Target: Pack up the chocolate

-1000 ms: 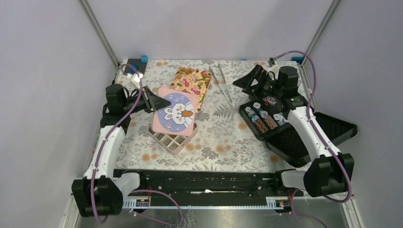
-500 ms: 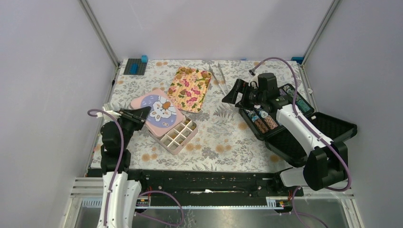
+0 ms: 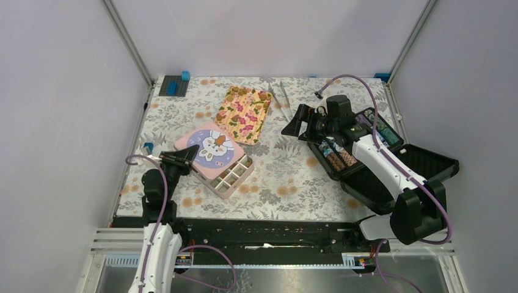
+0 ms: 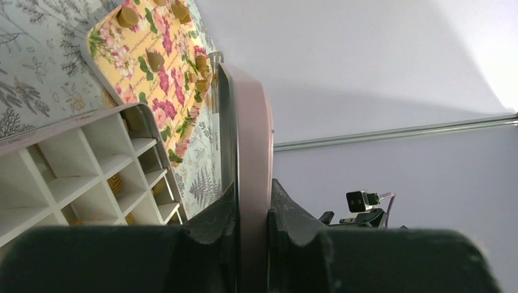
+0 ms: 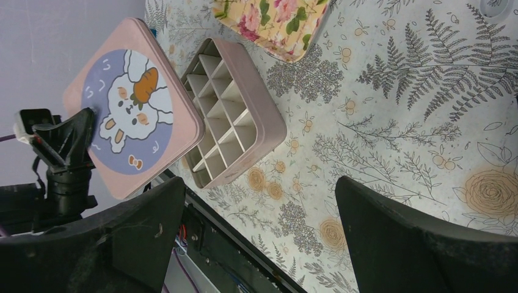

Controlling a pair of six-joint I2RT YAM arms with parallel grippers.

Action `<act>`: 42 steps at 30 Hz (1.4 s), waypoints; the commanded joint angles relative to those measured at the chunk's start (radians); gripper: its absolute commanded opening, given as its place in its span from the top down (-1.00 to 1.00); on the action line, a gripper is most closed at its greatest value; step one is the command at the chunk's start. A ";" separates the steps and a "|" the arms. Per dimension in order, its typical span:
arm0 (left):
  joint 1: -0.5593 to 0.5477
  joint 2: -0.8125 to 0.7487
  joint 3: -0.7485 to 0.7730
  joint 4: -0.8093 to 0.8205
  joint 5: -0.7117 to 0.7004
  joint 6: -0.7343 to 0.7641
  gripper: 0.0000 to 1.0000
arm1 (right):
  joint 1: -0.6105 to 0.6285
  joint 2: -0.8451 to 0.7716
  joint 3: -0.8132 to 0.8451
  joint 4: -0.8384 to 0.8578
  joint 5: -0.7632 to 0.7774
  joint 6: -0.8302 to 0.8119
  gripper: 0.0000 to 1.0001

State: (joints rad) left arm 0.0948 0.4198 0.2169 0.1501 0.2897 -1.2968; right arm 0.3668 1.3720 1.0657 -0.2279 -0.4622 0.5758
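Chocolate lumps [image 4: 155,60] lie scattered on the floral tray [image 4: 139,82], none clearly packed; left gripper [image 4: 251,204] clamped on the bunny lid [image 3: 211,149] beside the divided tin [image 5: 264,131], its visible cells apparently empty; right gripper [image 5: 261,235] spread wide, holding nothing.

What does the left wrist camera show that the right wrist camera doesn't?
Only the left wrist: the chocolate lumps lying on the floral tray, and the pink lid seen edge-on, pinched in the left gripper. Only the right wrist: the bunny picture on that lid's top, and the right gripper standing wide open. Both: the pink lid, the divided tin with its cells uncovered, and the floral tray.
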 commanded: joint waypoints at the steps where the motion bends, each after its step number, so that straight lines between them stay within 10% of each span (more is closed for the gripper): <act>1: 0.001 -0.047 -0.083 0.193 -0.037 -0.104 1.00 | 0.012 0.003 -0.006 0.024 -0.013 -0.014 -0.99; 34: 0.002 -0.129 -0.226 -0.064 -0.002 -0.050 0.62 | 0.054 -0.020 -0.007 -0.024 0.051 -0.042 -0.99; 42: 0.000 -0.140 -0.145 -0.218 -0.036 -0.001 0.08 | 0.063 -0.028 -0.002 -0.027 0.057 -0.037 -0.99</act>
State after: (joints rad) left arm 0.0948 0.3000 0.0143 0.0082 0.2813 -1.3273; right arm 0.4168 1.3743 1.0328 -0.2596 -0.4267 0.5476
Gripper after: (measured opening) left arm 0.393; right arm 0.994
